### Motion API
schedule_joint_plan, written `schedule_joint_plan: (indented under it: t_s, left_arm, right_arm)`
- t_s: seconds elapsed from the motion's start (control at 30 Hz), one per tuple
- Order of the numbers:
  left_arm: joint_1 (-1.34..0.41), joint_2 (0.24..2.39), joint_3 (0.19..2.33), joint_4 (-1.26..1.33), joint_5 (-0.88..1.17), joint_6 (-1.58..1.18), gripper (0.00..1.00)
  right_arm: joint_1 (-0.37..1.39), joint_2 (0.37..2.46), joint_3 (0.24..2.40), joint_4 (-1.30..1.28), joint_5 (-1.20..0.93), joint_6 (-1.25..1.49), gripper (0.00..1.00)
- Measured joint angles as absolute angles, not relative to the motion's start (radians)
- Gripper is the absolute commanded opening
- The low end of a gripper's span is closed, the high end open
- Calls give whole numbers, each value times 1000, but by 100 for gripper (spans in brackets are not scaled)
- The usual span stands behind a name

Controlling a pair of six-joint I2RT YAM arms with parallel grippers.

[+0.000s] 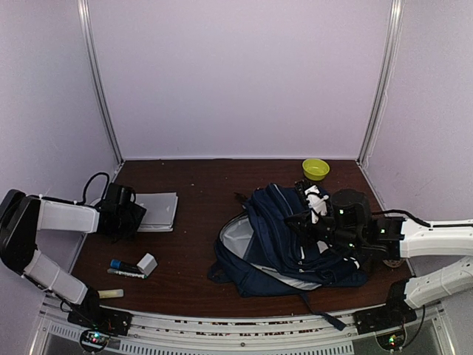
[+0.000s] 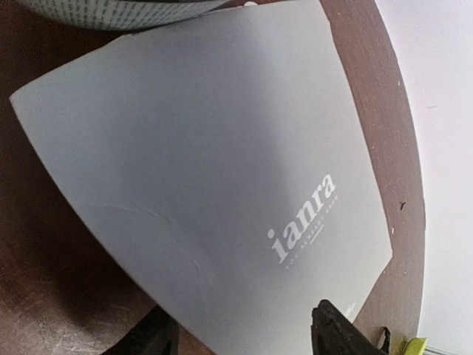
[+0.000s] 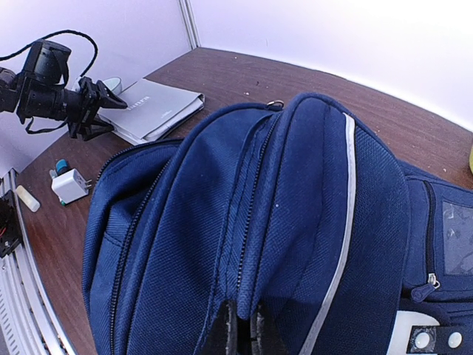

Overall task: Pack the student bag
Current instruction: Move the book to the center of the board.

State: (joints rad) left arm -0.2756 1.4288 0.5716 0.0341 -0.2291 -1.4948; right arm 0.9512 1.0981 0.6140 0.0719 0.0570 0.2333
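navy fabric with white stripe trim makes up the one student bag [image 1: 288, 248], which lies on the right half of the dark wooden table [image 1: 199, 185], low and right of centre in the top view. counted around it: one grey booklet [image 1: 157, 211] at the left, one yellow-green bowl [image 1: 315, 168] by the back wall, one white plug adapter [image 1: 147, 264], one blue-capped marker [image 1: 124, 268] and one pale stick [image 1: 111, 293] at the lower left, and two arms. the bag's long axis runs roughly slantwise, from lower left to upper right of the top view. its unzipped mouth, showing light grey lining, faces the left of the frame, and the white buckle patch sits at the upper right end

the left arm folds back to an elbow at the far left edge, then its white forearm reaches rightward and level to the booklet. the left gripper [image 2: 247, 342] is spread, one finger on each side of the booklet's near corner in its wrist view; whether the fingers touch the cover cannot be told. the right arm comes in from the right edge, forearm pointing left across the bag. the right gripper [image 3: 240, 333] is pressed together on a raised fold of the bag's fabric beside a zip line, at the bottom of its wrist view
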Motion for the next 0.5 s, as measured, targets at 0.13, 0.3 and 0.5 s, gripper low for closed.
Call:
schedule_joint_plan:
  t_s: [0.13,0.3,0.5]
  left_arm:
    - [-273,1436,572,56,-237,-1502,51]
    - [-265,1476,572,74,-237,-1508,22]
    - [-263,1490,572,135,-224,-1502,0]
  right_arm:
    - [951,1098,614,72,57,234,0]
    - [951,1098,614,72,57,234,0]
    - [951,1098,614,72,57,235,0]
